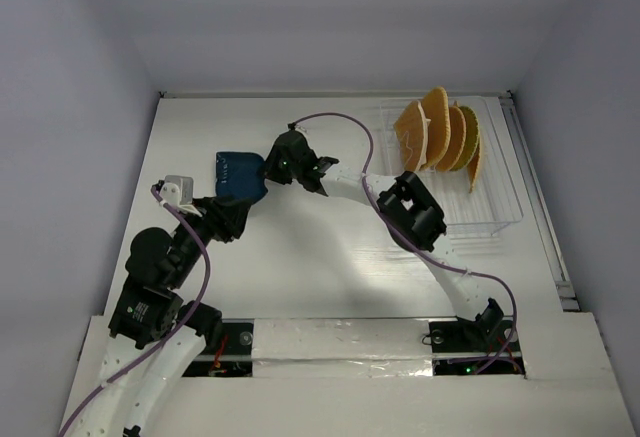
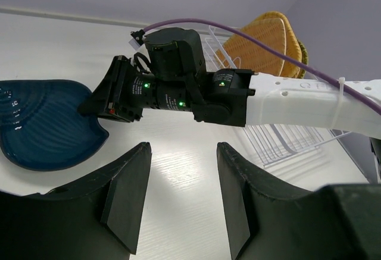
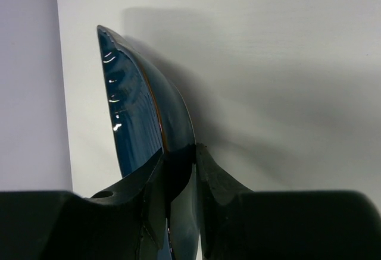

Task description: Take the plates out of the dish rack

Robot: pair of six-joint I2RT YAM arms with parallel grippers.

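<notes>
My right gripper is shut on the rim of the dark blue plate, which lies flat and low over the table left of centre. In the right wrist view the fingers pinch the plate's edge. My left gripper is open and empty just in front of that plate. Its wrist view shows the blue plate to the left and the right gripper ahead. Several orange plates and a yellow-green one stand upright in the dish rack at the back right.
The right arm stretches across the middle of the table from the rack side, its purple cable looping above. The rack and orange plates show behind that arm in the left wrist view. Walls enclose the table on three sides.
</notes>
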